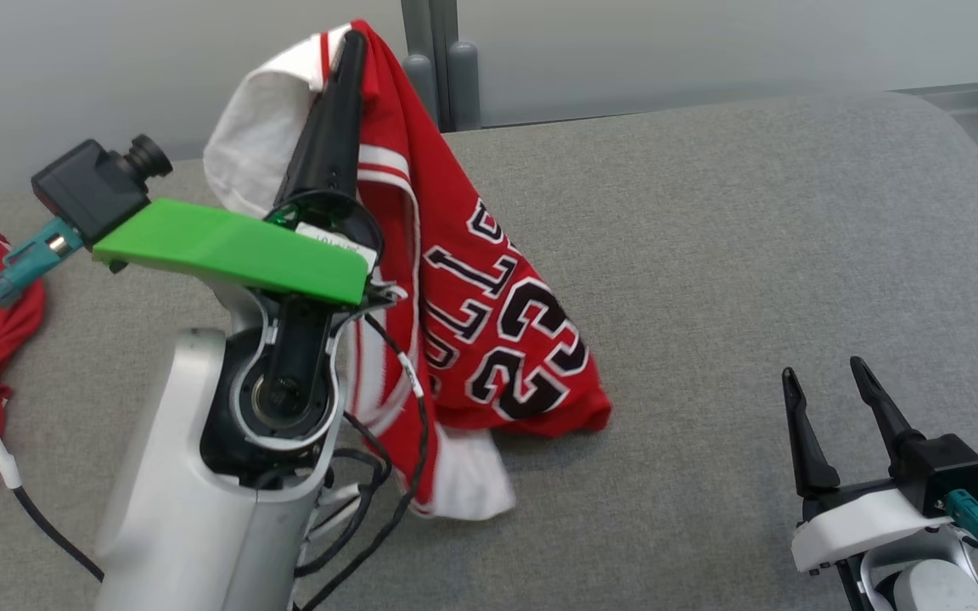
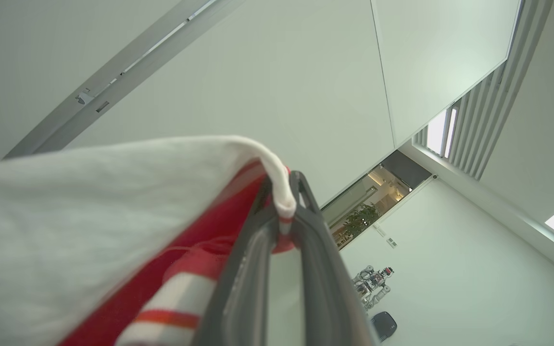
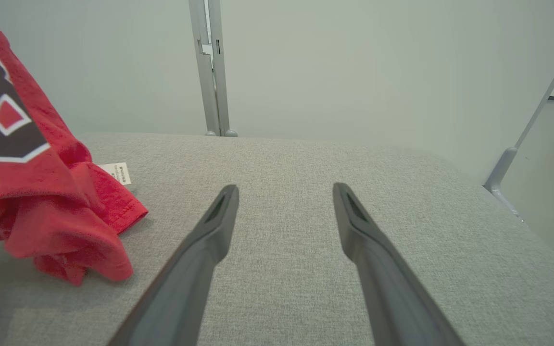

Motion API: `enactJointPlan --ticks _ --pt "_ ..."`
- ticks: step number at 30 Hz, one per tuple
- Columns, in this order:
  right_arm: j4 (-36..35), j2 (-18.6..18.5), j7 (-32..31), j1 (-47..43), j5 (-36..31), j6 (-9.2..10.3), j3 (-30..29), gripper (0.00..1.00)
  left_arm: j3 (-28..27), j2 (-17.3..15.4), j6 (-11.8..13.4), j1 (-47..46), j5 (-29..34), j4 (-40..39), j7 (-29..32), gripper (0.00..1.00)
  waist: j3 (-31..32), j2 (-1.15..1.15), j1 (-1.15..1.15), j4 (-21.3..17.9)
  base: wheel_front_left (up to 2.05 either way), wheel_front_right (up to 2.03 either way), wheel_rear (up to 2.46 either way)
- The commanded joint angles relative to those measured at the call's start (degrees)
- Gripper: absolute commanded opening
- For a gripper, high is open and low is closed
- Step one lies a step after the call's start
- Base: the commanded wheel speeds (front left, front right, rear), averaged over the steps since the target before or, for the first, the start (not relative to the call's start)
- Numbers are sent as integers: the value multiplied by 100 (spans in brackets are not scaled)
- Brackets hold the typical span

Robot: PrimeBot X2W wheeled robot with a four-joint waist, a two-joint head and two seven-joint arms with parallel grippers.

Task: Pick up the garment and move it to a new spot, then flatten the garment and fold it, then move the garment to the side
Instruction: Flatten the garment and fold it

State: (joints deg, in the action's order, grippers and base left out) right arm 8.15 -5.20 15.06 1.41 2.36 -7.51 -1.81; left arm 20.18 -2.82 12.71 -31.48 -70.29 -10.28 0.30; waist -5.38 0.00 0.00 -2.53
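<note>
The left pincer [image 1: 351,47] is clamped on the white-trimmed edge of the red and white knit basketball jersey with black numerals [image 1: 489,322]. The cloth hangs limp below its raised tips, and its lower hem lies bunched on the grey fabric-covered surface [image 1: 752,212]. The right pincer [image 1: 820,378] stands spread wide and empty, low over the surface and well apart from the jersey. The jersey looks light, soft and floppy, so it likely sags and folds on itself. A second hold on a free hem corner below the left pincer would probably help spread it.
</note>
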Motion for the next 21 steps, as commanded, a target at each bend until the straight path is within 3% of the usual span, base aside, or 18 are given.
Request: enactJointPlan --ticks 1,10,16,21 --pt "14 2 18 -25 22 4 -3 100 -1 -16 34 -137 135 50 -109 0 33 0 0 -15 0 0 0" --pt "44 5 18 -147 55 4 -24 100 43 -16 403 -985 550 579 -1389 0 195 0 0 -80 0 0 0" --pt "38 43 18 -104 77 4 2 100 68 -16 593 -309 403 620 -1551 0 91 0 0 -125 0 0 0" --pt "55 52 18 -11 101 4 8 100 925 -13 487 393 82 712 -1550 0 -86 0 0 -132 0 0 0"
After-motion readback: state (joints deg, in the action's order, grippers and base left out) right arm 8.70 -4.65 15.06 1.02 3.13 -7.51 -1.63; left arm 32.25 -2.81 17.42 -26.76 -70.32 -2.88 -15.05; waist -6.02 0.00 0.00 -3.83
